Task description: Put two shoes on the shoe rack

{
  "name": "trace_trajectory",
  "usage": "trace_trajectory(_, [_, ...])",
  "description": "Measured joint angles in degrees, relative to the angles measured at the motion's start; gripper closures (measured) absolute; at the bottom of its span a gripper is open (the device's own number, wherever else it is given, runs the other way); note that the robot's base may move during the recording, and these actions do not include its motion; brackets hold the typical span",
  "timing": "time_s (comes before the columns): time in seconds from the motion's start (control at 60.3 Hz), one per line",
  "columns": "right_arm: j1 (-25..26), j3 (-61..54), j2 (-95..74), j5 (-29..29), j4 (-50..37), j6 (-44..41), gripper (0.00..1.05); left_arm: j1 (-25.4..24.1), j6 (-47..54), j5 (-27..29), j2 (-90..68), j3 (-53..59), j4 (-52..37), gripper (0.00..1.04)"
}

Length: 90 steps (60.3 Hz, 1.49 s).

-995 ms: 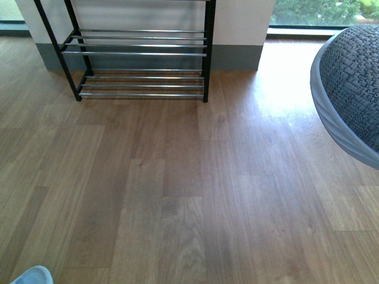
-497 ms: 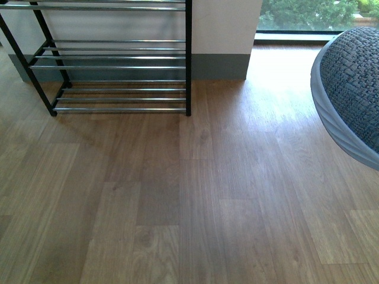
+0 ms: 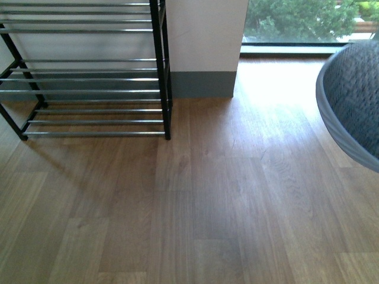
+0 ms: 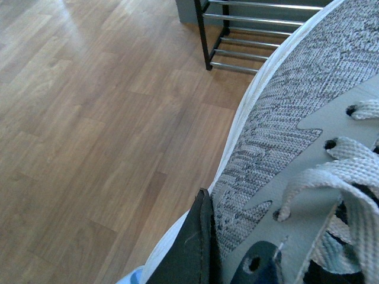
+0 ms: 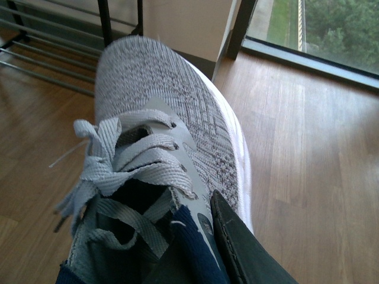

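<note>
While left sneaker (image 4: 296, 100), right sneaker (image 5: 157, 89) hang gripped | shoe rack (image 3: 159, 71) by wall (image 3: 204, 35)

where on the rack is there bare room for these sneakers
Every shoe rack tier in view is bare, between its black posts. The wood floor before it is bare too. Crowded only at right, where a grey sneaker hangs.

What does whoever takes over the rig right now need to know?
Left end effector: shut on a grey sneaker, gripped near its collar.
Right end effector: shut on the other grey sneaker, held above the floor, right of the shoe rack.
Shoe rack: ahead, to the left; no shoe on the tiers in view.
Done: both sneakers picked up.
Left: carry them to the rack, set each on a tier, release.
</note>
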<state>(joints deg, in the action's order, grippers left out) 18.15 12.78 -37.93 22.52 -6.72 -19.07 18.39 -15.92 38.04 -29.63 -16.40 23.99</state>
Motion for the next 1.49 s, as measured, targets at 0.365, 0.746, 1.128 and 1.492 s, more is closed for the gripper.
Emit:
trace_trajectory(0.365, [-0.04, 0.0, 0.17, 0.9, 0.0, 0.02, 1.03, 0.0, 0.0, 0.39, 0.0, 0.0, 0.0, 1.03])
trace_trajectory(0.746, [-0.04, 0.0, 0.15, 0.92, -0.02, 0.02, 1.03, 0.0, 0.0, 0.66, 0.02, 0.0, 0.0, 1.03])
trace_trajectory(1.128, [-0.13, 0.0, 0.13, 1.03, -0.02, 0.04, 1.03, 0.0, -0.02, 0.5, 0.0, 0.0, 0.0, 1.03])
trace_trajectory(1.492, [-0.13, 0.0, 0.13, 1.09, -0.02, 0.04, 1.03, 0.0, -0.02, 0.55, 0.0, 0.0, 0.0, 1.03])
